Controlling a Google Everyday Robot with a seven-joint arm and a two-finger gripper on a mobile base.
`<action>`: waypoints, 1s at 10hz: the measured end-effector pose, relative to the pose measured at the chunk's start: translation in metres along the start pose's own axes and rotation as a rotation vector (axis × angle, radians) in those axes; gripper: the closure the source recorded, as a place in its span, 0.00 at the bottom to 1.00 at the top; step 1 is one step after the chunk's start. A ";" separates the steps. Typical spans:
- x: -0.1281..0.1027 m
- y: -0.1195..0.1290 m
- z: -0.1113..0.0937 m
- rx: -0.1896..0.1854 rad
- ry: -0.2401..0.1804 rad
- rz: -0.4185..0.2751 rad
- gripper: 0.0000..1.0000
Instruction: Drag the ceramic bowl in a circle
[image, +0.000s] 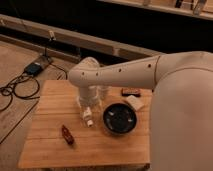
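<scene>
The ceramic bowl (120, 119) is round, glossy and black, and sits on the wooden table (50, 107) right of centre. My white arm reaches in from the right and bends down over the table's middle. The gripper (87, 111) hangs just left of the bowl, well above the tabletop and apart from the bowl's rim.
A small clear cup (104, 92) stands behind the gripper. A dark flat packet (131, 91) and a white packet (134, 102) lie behind the bowl. A small red-brown object (67, 134) lies front left. Cables and a blue device (34, 68) lie on the floor to the left.
</scene>
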 end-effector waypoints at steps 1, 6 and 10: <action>-0.001 -0.009 0.010 0.007 0.011 0.004 0.35; -0.003 -0.025 0.060 0.016 0.054 0.032 0.35; 0.000 -0.032 0.093 -0.004 0.080 0.062 0.35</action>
